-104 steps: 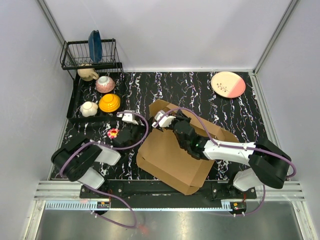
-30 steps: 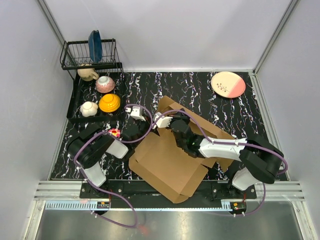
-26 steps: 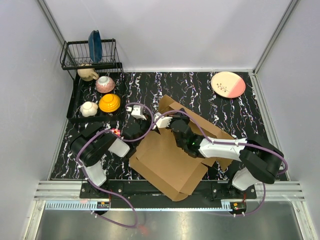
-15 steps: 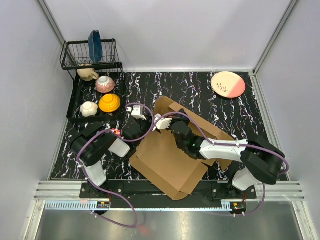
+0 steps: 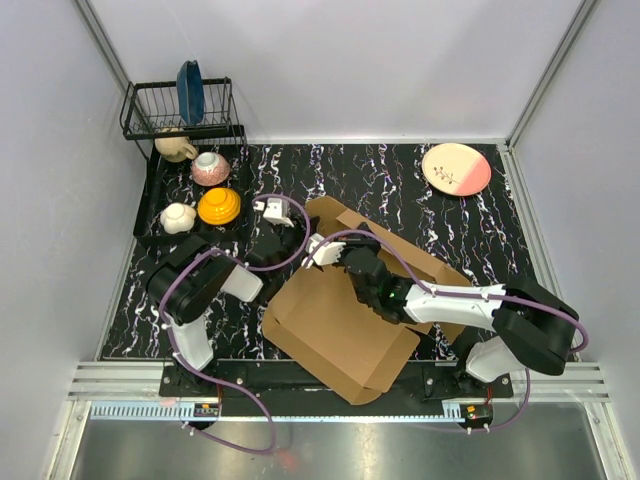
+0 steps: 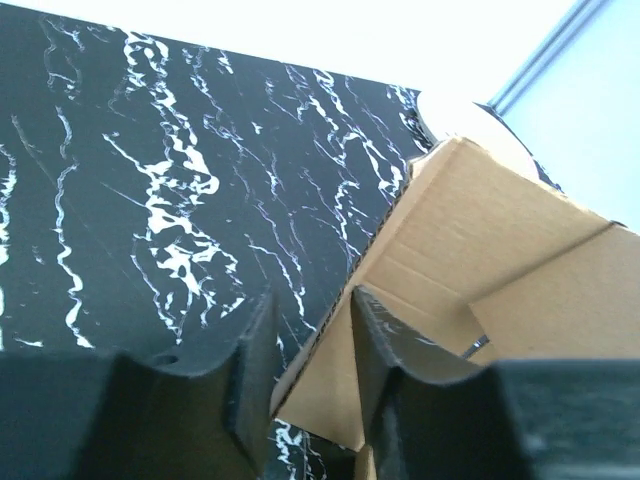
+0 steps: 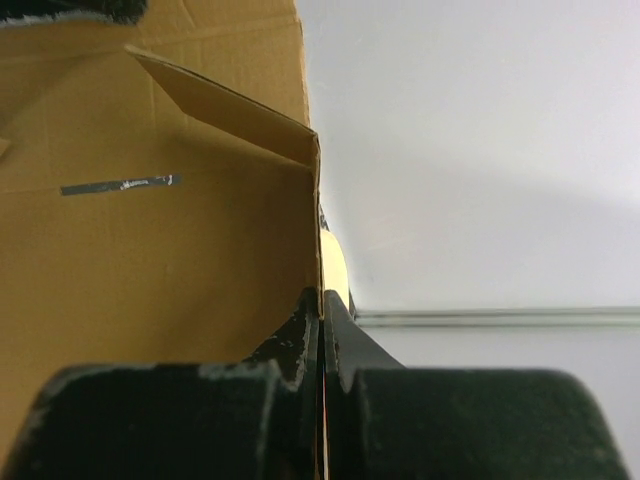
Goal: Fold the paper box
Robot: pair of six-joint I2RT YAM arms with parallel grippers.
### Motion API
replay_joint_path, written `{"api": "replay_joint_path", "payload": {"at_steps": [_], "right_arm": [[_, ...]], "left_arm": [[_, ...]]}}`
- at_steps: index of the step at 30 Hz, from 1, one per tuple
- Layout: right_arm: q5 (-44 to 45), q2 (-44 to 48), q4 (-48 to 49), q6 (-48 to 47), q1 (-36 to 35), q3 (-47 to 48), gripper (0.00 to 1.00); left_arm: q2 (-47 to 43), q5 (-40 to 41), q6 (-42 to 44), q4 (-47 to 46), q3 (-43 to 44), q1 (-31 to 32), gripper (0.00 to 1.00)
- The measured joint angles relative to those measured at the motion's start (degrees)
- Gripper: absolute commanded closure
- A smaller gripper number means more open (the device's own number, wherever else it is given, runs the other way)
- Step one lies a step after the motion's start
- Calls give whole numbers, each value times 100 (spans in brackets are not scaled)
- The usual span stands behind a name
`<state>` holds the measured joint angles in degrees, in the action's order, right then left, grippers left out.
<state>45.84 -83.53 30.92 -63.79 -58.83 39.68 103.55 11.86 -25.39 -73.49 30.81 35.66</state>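
Your right gripper (image 7: 322, 300) is pinched tight on an upright wall of the paper box (image 5: 340, 330), lying central on the table (image 5: 400, 180). Your left gripper (image 6: 312, 302) stands narrowly parted around a flap edge

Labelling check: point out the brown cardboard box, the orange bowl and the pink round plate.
brown cardboard box (image 5: 335, 330), top external view, large near panel.
orange bowl (image 5: 219, 206), top external view, middle.
pink round plate (image 5: 456, 169), top external view, centre.
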Motion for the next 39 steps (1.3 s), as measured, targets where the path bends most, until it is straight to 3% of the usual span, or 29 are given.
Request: {"api": "replay_joint_path", "payload": {"at_steps": [5, 10, 24, 39], "right_arm": [[-31, 2, -9, 2, -13, 0, 100], [-52, -7, 39, -15, -26, 0, 100], [122, -411, 863, -654, -59, 4, 100], [431, -472, 1119, -866, -83, -33, 100]], "left_arm": [[22, -313, 37, -31, 20, 9, 88], [-114, -457, 101, -140, -205, 11, 100], [-1049, -365, -190, 59, -949, 133, 100], [-1381, 304, -422, 85, -1182, 1071, 100]]}}
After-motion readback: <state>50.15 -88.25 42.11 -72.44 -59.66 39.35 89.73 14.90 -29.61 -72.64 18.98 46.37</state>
